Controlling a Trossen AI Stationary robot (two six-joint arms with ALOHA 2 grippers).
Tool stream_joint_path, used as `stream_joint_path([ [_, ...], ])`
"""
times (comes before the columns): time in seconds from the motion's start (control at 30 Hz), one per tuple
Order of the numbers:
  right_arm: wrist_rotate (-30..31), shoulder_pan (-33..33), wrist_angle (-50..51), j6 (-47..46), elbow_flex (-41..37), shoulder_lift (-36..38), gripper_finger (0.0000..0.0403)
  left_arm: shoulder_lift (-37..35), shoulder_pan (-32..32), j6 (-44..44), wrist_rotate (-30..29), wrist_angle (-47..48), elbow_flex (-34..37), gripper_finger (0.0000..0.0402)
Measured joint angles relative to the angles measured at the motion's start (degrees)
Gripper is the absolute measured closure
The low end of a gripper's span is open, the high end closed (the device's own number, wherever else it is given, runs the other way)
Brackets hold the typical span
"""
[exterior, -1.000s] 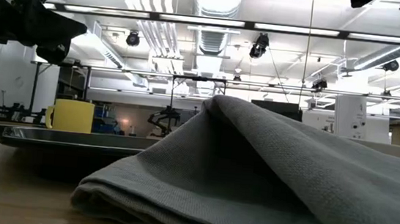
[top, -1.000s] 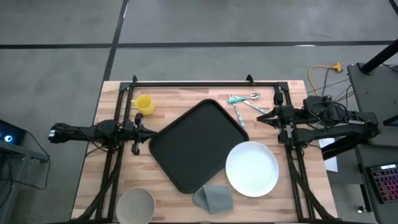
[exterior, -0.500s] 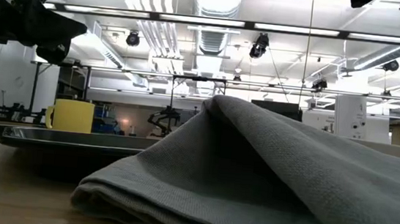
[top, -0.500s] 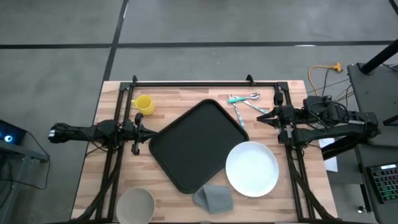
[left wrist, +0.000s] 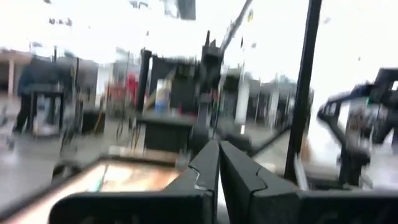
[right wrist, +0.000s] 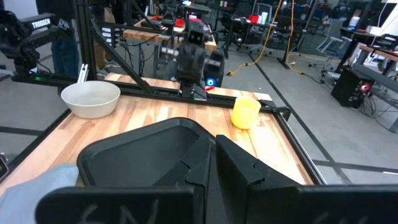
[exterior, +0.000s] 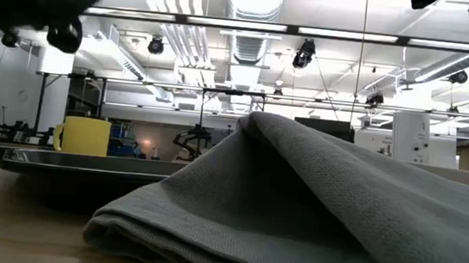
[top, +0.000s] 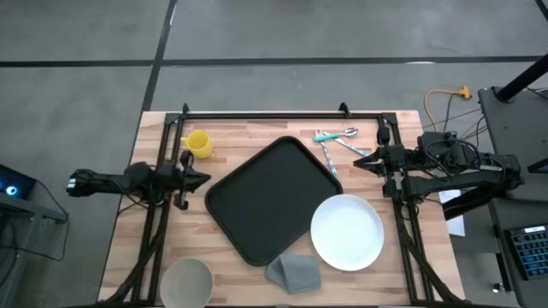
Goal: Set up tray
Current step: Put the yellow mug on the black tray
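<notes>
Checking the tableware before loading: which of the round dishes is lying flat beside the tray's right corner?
The white plate, flat and touching the tray; the bowl sits apart.

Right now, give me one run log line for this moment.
stage: start | tray: empty, mid-table | left gripper: shut, left of tray | right gripper: shut, near cutlery | plate, cup, bowl, cloth: off tray

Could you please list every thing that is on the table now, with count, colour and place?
Flat rectangular plastic tray: one, black, table centre, turned at an angle.
Round plate: one, white, beside the tray's right corner.
Folded cloth: one, grey, front edge, touching the tray.
Round bowl: one, off-white, front left corner.
Mug: one, yellow, back left.
Cutlery: several pieces, silver with teal handles, back right.
Left claw: shut, by the tray's left corner.
Right claw: shut, near the cutlery.
</notes>
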State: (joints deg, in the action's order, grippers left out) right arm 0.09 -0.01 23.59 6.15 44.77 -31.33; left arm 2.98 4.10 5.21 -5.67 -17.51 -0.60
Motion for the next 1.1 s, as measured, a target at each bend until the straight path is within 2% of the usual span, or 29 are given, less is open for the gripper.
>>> stream_joint_path([
  [0.37, 0.01, -0.02, 0.00, -0.11, 0.00, 0.00, 0.0385, 0.00, 0.00, 2.82, 0.18, -20.16, 0.00, 0.0402],
  [0.5, 0.01, 0.00, 0.00, -0.11, 0.00, 0.00, 0.0385, 0.00, -0.02, 1.67, -0.53, -20.30, -1.69, 0.0402],
  [0.6, -0.01, 0.00, 0.00, -0.02, 0.00, 0.00, 0.0385, 0.00, -0.02, -0.13, -0.75, -13.09, -5.83, 0.0402],
  [0.67, 0.01, 0.00, -0.02, -0.11, 0.00, 0.00, 0.0385, 0.04, -0.02, -0.67, -3.07, -2.91, -10.83, 0.0402],
  [0.8, -0.01, -0.01, 0.00, -0.11, 0.00, 0.00, 0.0385, 3.28, -0.03, 1.69, -13.30, 20.91, -22.83, 0.0402],
  [0.9, 0.00, -0.02, 0.00, -0.04, 0.00, 0.00, 0.0385, 8.06, -0.04, 8.46, -22.04, 34.24, -29.24, 0.0402],
  [1.03, 0.01, -0.02, 0.00, 0.00, 0.00, 0.00, 0.0385, 15.47, -0.04, 15.48, -32.50, 43.00, -34.35, 0.0401],
  [1.1, -0.01, -0.01, 0.00, -0.10, 0.01, 0.00, 0.0385, 19.45, -0.04, 15.75, -35.11, 45.29, -36.73, 0.0402],
])
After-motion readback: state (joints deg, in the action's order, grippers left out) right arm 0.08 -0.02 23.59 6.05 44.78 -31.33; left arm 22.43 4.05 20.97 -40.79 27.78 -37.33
